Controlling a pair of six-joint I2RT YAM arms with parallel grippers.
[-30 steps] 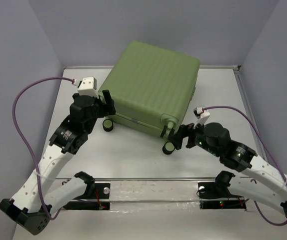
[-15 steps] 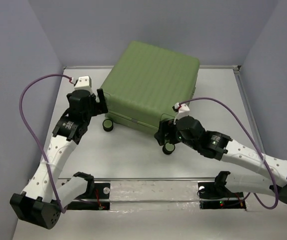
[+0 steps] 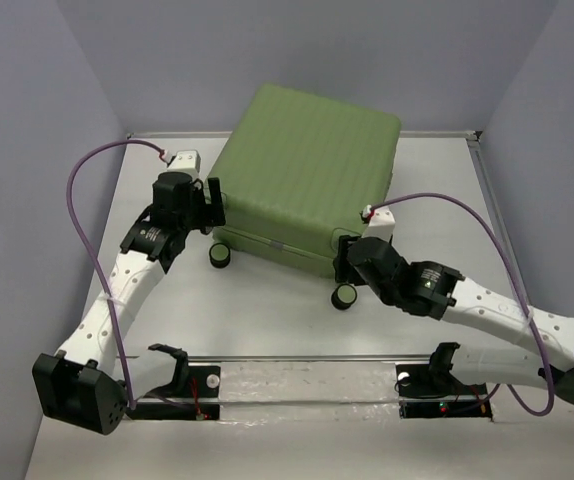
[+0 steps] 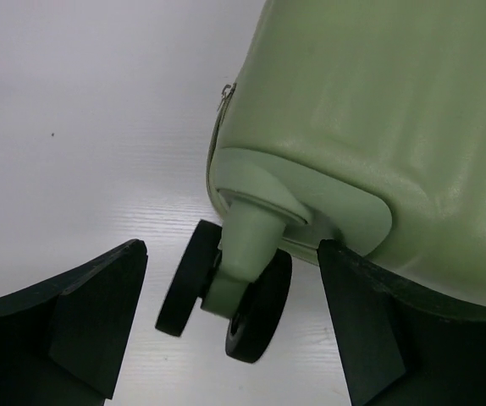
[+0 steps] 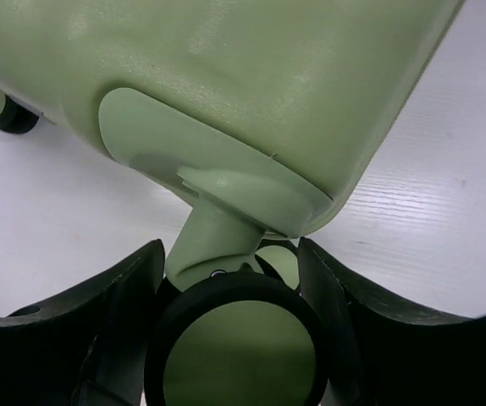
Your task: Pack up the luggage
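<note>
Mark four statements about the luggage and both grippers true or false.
1. The luggage is closed. True.
2. The left gripper is shut on a wheel. False: its jaws are wide open around the near-left wheel.
3. The right gripper has a finger on each side of the near-right wheel. True.
4. The luggage stands upright on its wheels. False: it lies flat, ribbed shell facing up.

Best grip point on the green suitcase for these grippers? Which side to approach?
Likely the caster stems at its two near corners: left stem, right stem, coming from the near edge. The luggage lies flat, closed; its shell is far wider than the jaws, while the stems are narrow and stick out toward the arms.
</note>
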